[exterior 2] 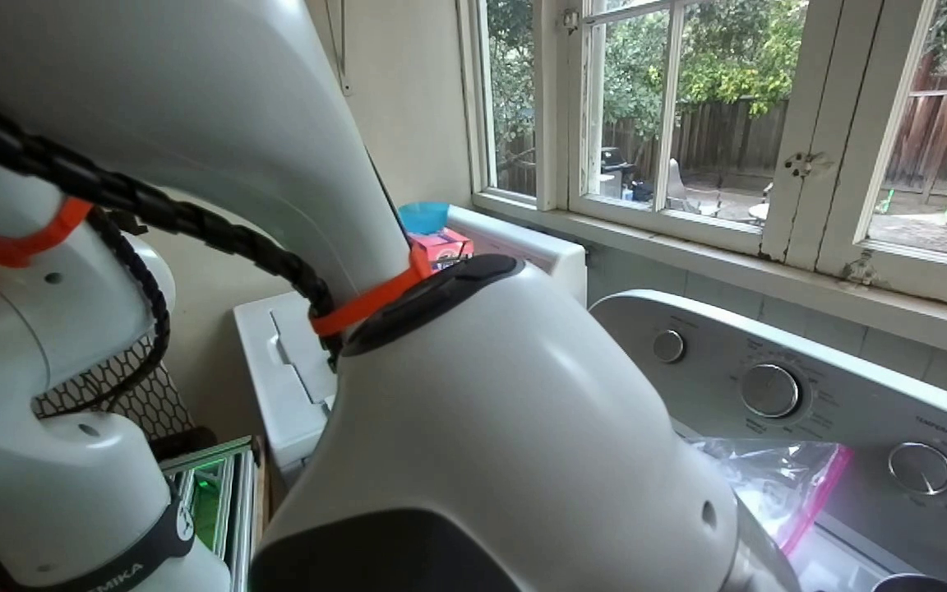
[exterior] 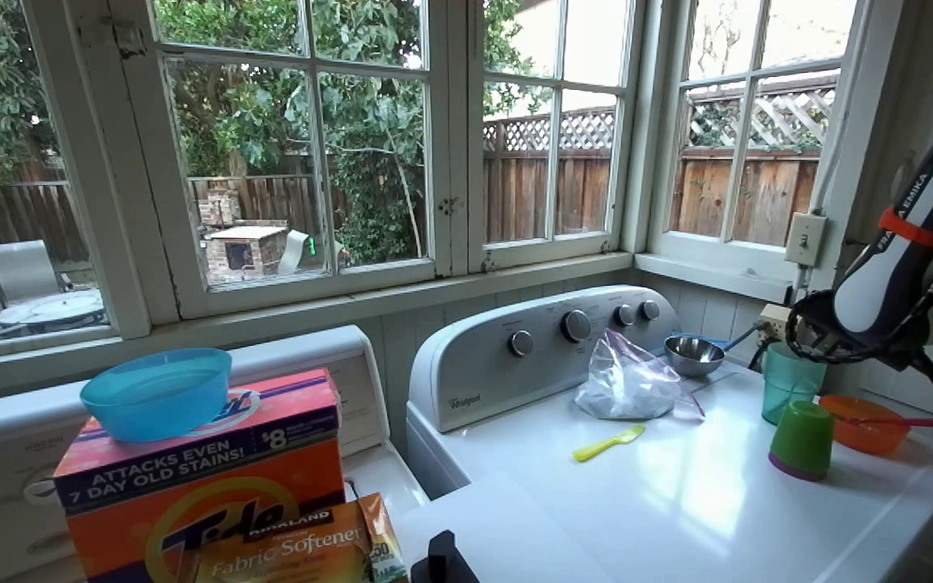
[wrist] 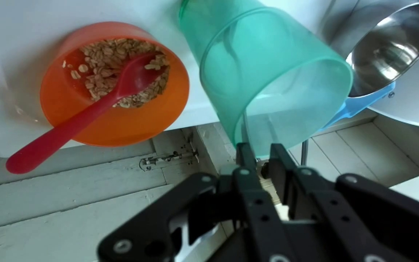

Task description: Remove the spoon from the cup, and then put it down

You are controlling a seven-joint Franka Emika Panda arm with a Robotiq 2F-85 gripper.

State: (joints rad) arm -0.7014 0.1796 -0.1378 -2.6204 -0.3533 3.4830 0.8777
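1. The slim greyish spoon (wrist: 245,125) is standing in the translucent teal plastic tumbler (wrist: 267,67), its handle reaching the rim beside the black two-fingered claw (wrist: 261,148); the lower part is showing only dimly through the wall.
2. From where I'm watching, the tumbler is sitting towards the right of the glossy white machine top (exterior: 645,526), beyond the upside-down green plastic cup (exterior: 803,437) and left of the round orange plastic dish (exterior: 863,437).
3. The claw is hanging at the tumbler's mouth with its fingers slightly parted; a narrow gap is showing, and I'm seeing nothing pinched in it.
4. The spoon is looking light and stiff to me, though I'm not making out whether it's metal or plastic; its thin, smooth handle is probably going to be twisting in a loose pinch.
5. I'm favouring a grip at the handle's top, by the rim, then a straight pull along the tumbler, which is looking light enough for tipping.
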